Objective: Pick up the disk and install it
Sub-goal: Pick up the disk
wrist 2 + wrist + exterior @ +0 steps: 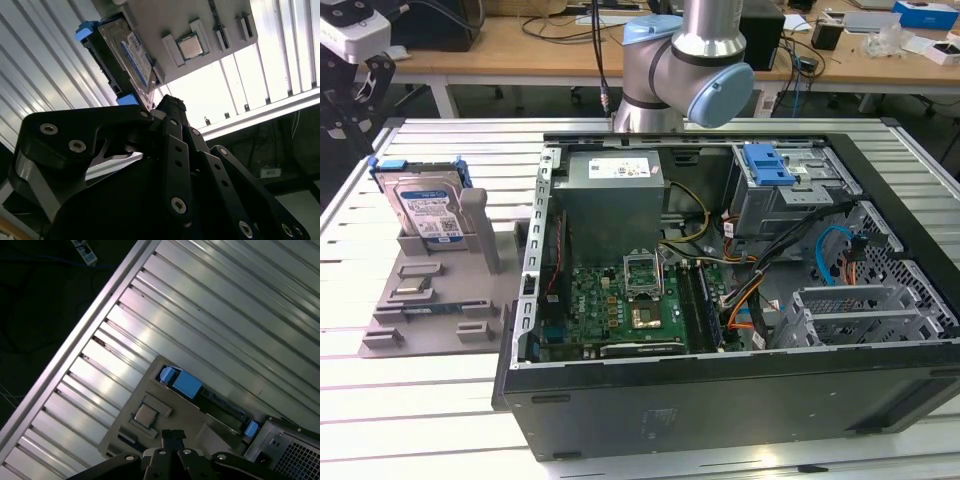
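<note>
Disk stands on edge in a grey holder, untouched; the open computer case lies beside the holder on the exterior view's right. The exterior view shows the disk's white-and-blue label; the first wrist view shows the disk edge-on, blue bracket tabs at both ends. Gripper hangs over the holder, fingertips pressed together on nothing. In the second wrist view its black linkage hides one disk corner.

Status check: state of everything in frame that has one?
disk: upright in grey holder, not gripped, not installed.
gripper: jaws shut, empty, apart from the disk.
computer case: lying on its side, side panel off, interior exposed.
</note>
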`<move>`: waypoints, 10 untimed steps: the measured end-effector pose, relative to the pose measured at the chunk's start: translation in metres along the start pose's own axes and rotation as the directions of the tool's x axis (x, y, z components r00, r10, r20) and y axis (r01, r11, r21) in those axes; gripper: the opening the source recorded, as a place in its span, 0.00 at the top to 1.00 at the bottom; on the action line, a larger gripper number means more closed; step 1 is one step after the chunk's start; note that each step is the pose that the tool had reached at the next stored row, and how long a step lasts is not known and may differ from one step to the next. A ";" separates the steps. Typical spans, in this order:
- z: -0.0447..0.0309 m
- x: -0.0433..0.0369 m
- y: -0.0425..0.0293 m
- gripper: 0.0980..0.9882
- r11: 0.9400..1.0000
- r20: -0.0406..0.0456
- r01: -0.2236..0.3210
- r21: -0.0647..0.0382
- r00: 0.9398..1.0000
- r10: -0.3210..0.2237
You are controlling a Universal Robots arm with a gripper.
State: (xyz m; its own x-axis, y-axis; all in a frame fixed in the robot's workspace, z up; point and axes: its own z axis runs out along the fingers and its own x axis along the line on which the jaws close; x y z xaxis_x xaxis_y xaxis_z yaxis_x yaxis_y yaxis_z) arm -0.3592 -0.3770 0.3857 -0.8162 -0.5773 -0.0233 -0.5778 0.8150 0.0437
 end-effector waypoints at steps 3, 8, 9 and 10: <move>0.0000 0.0000 0.0000 0.99 0.999 -0.002 0.037 -0.001 0.999 -0.037; 0.0000 0.0000 0.0000 0.99 0.996 -0.004 0.094 -0.002 0.996 -0.094; 0.0001 0.0000 0.0000 0.99 0.994 -0.004 0.108 -0.003 0.994 -0.108; 0.0000 0.0000 0.0000 0.99 0.992 -0.005 0.128 -0.003 0.992 -0.128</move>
State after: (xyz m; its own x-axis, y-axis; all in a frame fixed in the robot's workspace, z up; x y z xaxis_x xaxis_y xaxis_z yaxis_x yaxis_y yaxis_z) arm -0.3592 -0.3770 0.3857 -0.7356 -0.6770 -0.0234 -0.6772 0.7345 0.0437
